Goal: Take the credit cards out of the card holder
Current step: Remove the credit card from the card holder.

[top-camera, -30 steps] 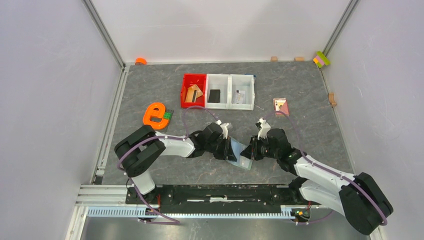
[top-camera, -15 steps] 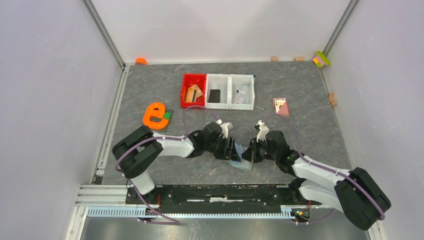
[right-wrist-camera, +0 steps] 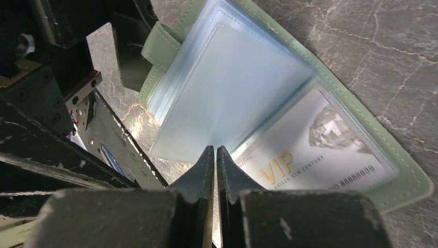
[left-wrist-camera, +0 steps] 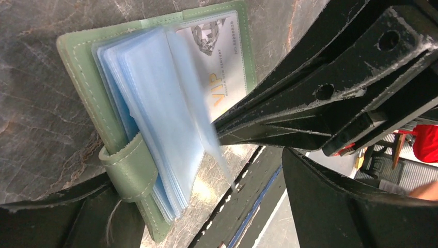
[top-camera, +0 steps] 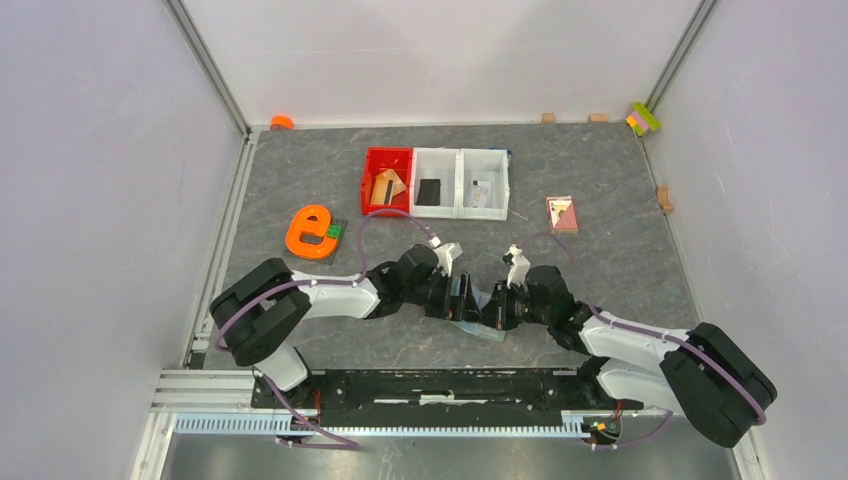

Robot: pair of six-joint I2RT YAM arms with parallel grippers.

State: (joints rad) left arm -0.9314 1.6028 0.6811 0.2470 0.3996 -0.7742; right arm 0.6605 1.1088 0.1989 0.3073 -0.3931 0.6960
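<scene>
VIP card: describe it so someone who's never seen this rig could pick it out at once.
On the grey marbled table, near its front edge, lies an open sage-green card holder. Beside its fanned clear blue sleeves, one pale card sits in the cover pocket. Unlike the plain sleeves, it carries gold VIP lettering and a diamond picture.
</scene>
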